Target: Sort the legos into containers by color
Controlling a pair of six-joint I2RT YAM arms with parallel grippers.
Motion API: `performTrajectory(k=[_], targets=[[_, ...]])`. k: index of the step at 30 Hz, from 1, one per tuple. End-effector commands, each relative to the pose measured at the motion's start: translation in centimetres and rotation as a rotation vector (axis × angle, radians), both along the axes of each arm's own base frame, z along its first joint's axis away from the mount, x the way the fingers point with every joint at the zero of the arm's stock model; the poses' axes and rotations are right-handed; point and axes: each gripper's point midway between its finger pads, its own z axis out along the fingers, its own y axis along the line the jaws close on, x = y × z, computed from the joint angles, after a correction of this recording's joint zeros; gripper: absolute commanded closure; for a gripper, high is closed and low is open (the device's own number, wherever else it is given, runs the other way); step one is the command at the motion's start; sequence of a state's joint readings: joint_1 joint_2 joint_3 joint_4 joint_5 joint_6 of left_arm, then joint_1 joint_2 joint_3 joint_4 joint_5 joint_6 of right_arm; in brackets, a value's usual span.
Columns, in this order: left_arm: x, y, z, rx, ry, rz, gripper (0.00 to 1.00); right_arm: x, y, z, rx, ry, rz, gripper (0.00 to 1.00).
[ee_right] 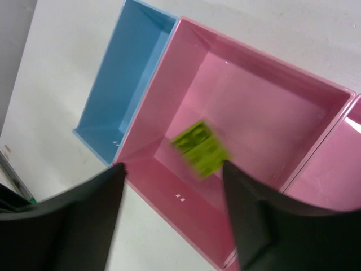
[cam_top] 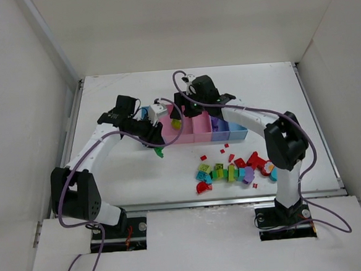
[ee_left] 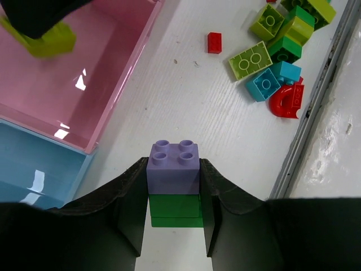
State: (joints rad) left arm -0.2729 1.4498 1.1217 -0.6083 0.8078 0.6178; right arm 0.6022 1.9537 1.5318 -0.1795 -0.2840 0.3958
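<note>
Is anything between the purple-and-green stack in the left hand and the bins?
Nothing on the table lies between the stack and the rim of the wide pink bin. Above that bin, though, the right hand hovers open, with a lime brick under it.

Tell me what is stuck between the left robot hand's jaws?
The jaws of the left gripper clamp a purple brick stacked on a green brick. The left wrist view shows it.

The white tabletop [cam_top: 121,170] carries a row of joined containers [cam_top: 237,133] near its middle. In front of them, toward the right, lies a cluster of legos [cam_top: 232,170], with small red bricks [cam_top: 203,157] scattered nearby.
</note>
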Motion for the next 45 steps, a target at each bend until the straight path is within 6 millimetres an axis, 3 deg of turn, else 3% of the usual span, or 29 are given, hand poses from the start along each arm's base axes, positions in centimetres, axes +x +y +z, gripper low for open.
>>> performTrajectory(k=[1,3,4,6,10,11,13,15,16,21,24,35,39,45], targets=[[0.3,-0.1,1.8,-0.034,-0.060,0.020,1.00,0.2,1.3,4.3,0.050,-0.101,0.057,0.21],[0.2,-0.5,2.3,-0.058,-0.063,0.006,1.00,-0.2,1.1,5.2,0.044,-0.140,0.091,0.13],[0.1,-0.6,2.7,-0.066,-0.076,-0.005,1.00,-0.9,0.9,4.6,0.031,-0.143,0.123,0.09],[0.1,-0.9,3.3,-0.090,-0.096,-0.035,1.00,-2.0,0.5,6.1,0.011,-0.234,0.215,0.08],[0.2,-1.7,5.2,-0.147,-0.145,-0.090,1.00,-8.0,0.6,8.0,0.079,-0.356,0.553,0.08],[0.1,-1.9,5.3,-0.158,-0.155,-0.108,1.00,-9.4,0.0,8.0,0.082,-0.372,0.593,0.10],[0.0,-2.7,7.1,-0.215,-0.196,-0.160,1.00,-10.7,-0.6,7.9,0.073,-0.428,0.657,0.13],[-0.4,-3.0,7.6,-0.245,-0.181,-0.195,1.00,-12.1,-1.2,7.5,0.075,-0.462,0.716,0.15],[-0.7,-3.5,8.9,-0.285,-0.197,-0.232,1.00,-12.6,-1.3,7.6,0.082,-0.472,0.736,0.16],[-2.2,-3.8,9.9,-0.307,-0.294,-0.404,1.00,-15.7,0.0,8.1,0.081,-0.513,0.856,0.23],[-2.9,-4.3,10.0,-0.305,-0.297,-0.447,1.00,-16.2,0.9,9.0,0.072,-0.539,0.882,0.27],[-3.7,-4.6,9.7,-0.299,-0.310,-0.501,1.00,-14.5,1.1,11.6,0.060,-0.620,0.782,0.37],[-4.1,-4.8,9.8,-0.309,-0.299,-0.511,1.00,-14.1,1.5,10.6,0.062,-0.576,0.776,0.44],[-4.2,-4.8,9.5,-0.308,-0.288,-0.510,1.00,-14.0,1.7,11.4,0.083,-0.575,0.759,0.45]])
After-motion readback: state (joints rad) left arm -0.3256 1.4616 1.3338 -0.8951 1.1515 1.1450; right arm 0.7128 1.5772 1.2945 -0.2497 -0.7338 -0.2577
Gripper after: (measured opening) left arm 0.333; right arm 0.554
